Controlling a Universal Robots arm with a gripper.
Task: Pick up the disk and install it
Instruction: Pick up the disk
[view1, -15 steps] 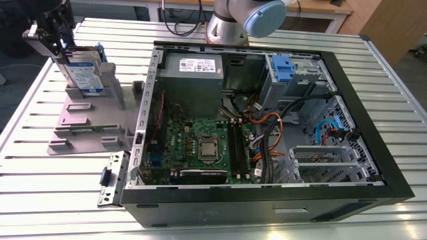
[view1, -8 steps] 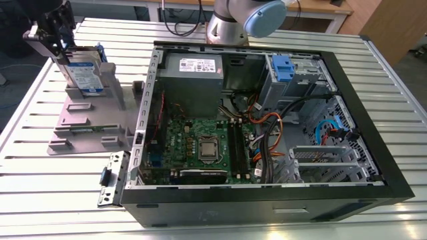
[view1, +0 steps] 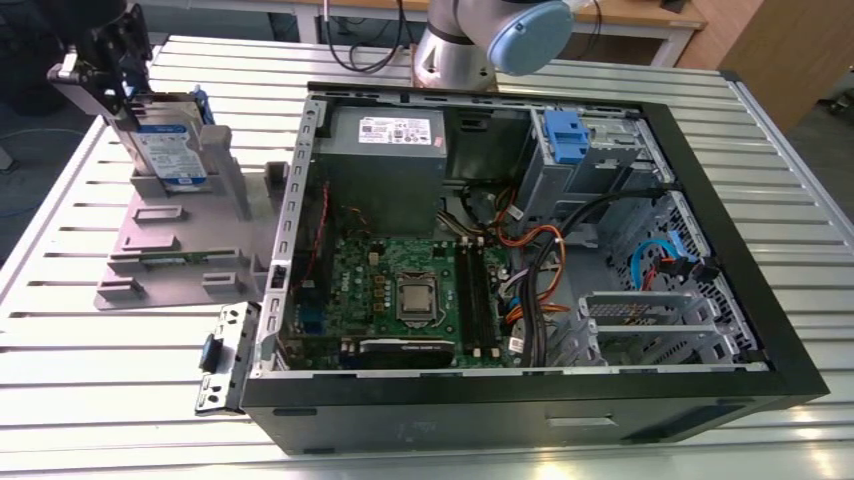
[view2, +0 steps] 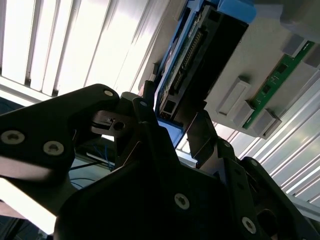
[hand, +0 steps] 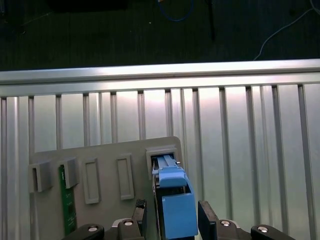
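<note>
The disk (view1: 174, 150), a silver drive with a white-and-blue label in a blue frame, stands upright in a slot of the grey stand (view1: 160, 240) on the exterior view's left. My gripper (view1: 123, 92) hangs at its upper end. In both wrist views the black fingers (hand: 207, 217) sit on either side of the disk's blue end (hand: 175, 200), with narrow gaps showing. In the second wrist view my gripper (view2: 172, 120) straddles the disk (view2: 210, 45) end on, and its connector edge shows. The disk's lower end is still in the stand's slot (hand: 162, 155).
An open computer case (view1: 534, 400) lies to the exterior view's right of the stand, with a blue bracket (view1: 567, 135) in its drive bay at the back. A green memory stick (hand: 69, 210) sits in the stand. A metal bracket (view1: 220, 360) lies beside the case. The slatted table's edge (hand: 160, 75) is close.
</note>
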